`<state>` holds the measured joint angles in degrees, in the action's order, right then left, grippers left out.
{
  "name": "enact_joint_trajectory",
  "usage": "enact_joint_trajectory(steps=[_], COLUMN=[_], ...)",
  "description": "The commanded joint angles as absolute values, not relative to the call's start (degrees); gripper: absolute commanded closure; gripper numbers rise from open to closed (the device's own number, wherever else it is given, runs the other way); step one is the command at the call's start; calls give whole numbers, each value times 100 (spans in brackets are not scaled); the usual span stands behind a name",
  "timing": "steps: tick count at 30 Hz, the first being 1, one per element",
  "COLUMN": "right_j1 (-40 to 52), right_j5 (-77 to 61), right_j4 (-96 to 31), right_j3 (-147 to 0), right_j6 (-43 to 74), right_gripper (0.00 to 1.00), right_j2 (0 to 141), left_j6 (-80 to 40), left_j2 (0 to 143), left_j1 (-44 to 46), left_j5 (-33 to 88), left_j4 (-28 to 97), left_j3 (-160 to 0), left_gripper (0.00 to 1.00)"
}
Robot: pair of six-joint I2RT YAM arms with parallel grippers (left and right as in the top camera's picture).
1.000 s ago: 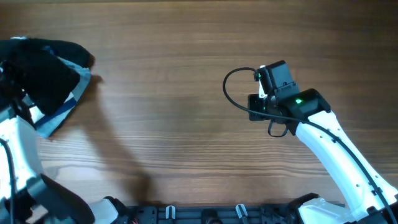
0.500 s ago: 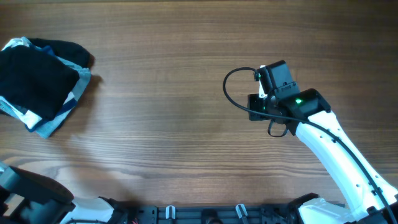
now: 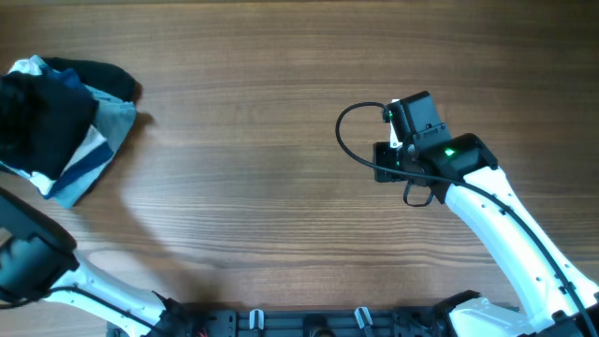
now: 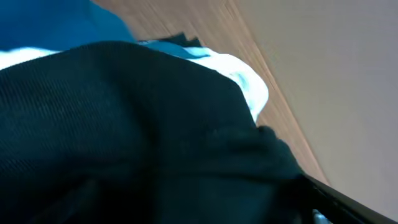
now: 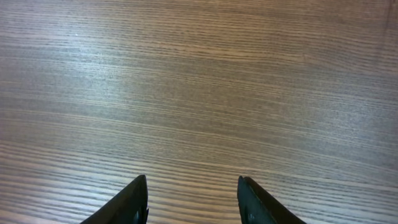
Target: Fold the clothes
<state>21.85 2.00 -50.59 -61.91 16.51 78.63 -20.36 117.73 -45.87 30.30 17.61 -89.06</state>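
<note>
At the far left edge of the wooden table (image 3: 281,187), a small heap of garments; on top of it the black shirt (image 3: 42,117), crumpled, not spread flat, lying upon a light-blue and navy garment (image 3: 110,124) with a striped corner toward the near side; at the back of the heap, a bit of white cloth (image 3: 28,65). In the left wrist view, almost nothing but black knitted fabric, very close to the lens, with blue and white cloth behind and wood beyond; impossible to tell the opening of the left claw or any hold on the cloth, with no finger surely made out. Below the heap, at the near left corner, the white link of the left arm (image 3: 103,285). In the middle, only wood. At the right, the right arm (image 3: 496,215), well apart from the heap; right claw (image 5: 193,186) about half spread, both black fingertips apart, only wood grain between them, nothing held.
</note>
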Motion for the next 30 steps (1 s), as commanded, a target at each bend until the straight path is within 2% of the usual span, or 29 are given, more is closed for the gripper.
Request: enact_joint_trajectory(steps=[1,4,6,8,11,15,18,20,23,27,30], right_j1=[2167,2167,2167,2167,2167,2161,1831,1494,1098,1009,1009], right_j5=[301,301,294,45,-287,-283,-290,-362,-617,-775,-735], right_j4=[-5063,-5063,-4991,-4707,-4147,-3336,-2825,-2781,-3417,-5068,-5857], right_j3=[-6267,-6267,-6267,-6267,-6267,-6263,-6263,-6263,-6263,-6263,-6257], right_j6=[1708,1691,1697,1693,1684,1671,1730,1815,1817,1822,2014], right_gripper=[53,50,30,1,0,0,0,0,0,0,0], right_j2=[7778,7778,7778,7778,7778,7824,8034,8237,8451,8453,8298], left_j6=[-1966,-1970,-1968,-1898,-1619,-1194,-624,-617,-622,-644,-644], left_j2=[12234,11815,11242,10737,10313,10331,10503,10573,10575,10575,10514], left_j1=[-4606,-4609,-4569,-4449,-3903,-2349,-910,-276,276,390,392], left_j5=[2980,3485,3505,3439,3354,2893,1861,1151,799,803,801], left_j4=[1732,1498,1490,1450,1612,2370,3227,3894,5502,7913,8678], left_j3=[-8812,-9008,-9113,-9120,-9120,-9120,-9113,-9109,-9109,-9109,-9109], left_gripper=[0,0,0,0,0,0,0,0,0,0,0])
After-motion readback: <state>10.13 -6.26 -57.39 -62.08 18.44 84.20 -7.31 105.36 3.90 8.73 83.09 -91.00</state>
